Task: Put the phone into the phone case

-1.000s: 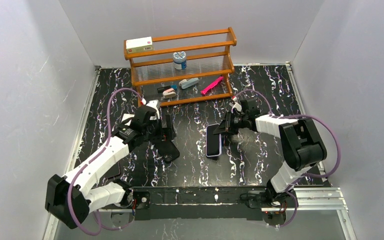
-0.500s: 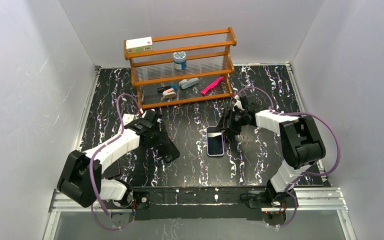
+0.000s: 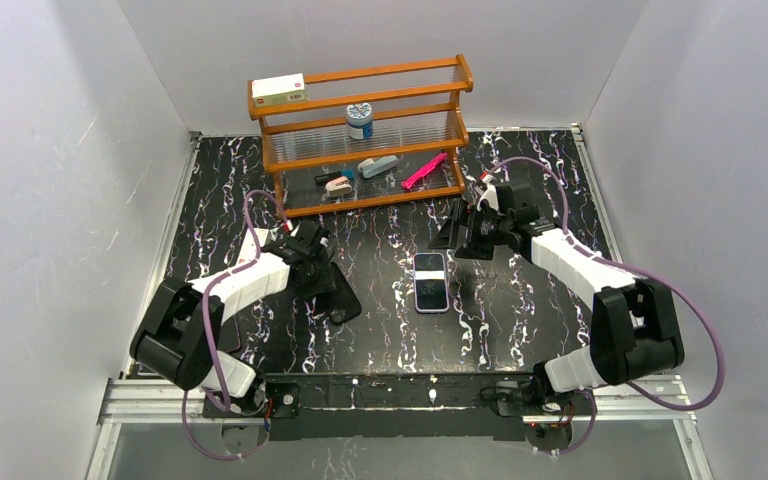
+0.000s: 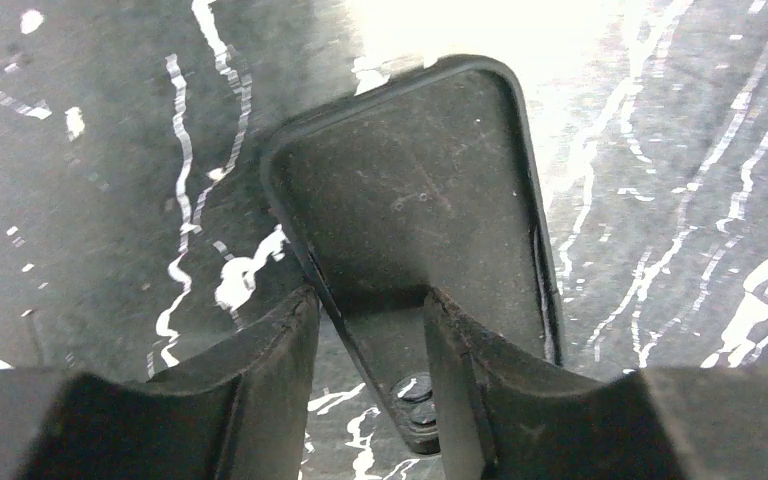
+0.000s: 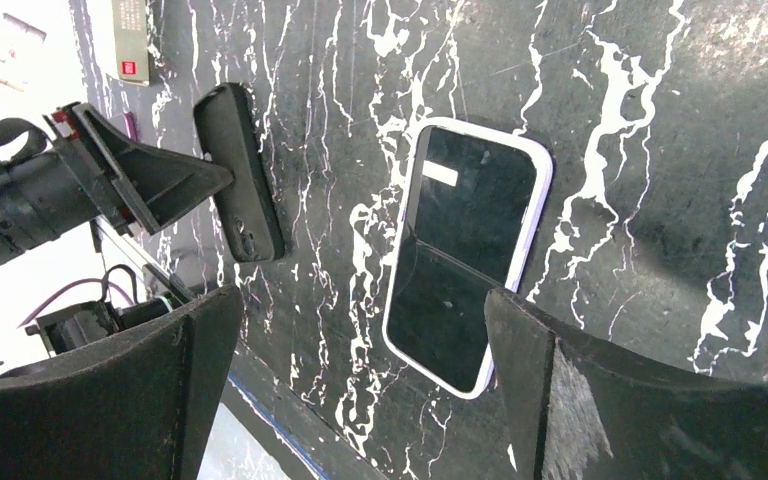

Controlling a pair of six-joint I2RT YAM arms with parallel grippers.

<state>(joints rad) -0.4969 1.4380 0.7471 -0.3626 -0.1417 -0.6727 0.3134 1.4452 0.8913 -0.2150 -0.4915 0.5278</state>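
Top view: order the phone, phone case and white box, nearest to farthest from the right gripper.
1. phone, just below the right gripper in that view.
2. phone case, left of centre.
3. white box, atop the rack.

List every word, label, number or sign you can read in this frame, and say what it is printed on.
No text is legible here.
Cream box on the wooden rack's top shelf: red mark and dark print, too small to read.
Jar on the shelf below: blue label, blurred.
Phone and phone case: no lettering visible.
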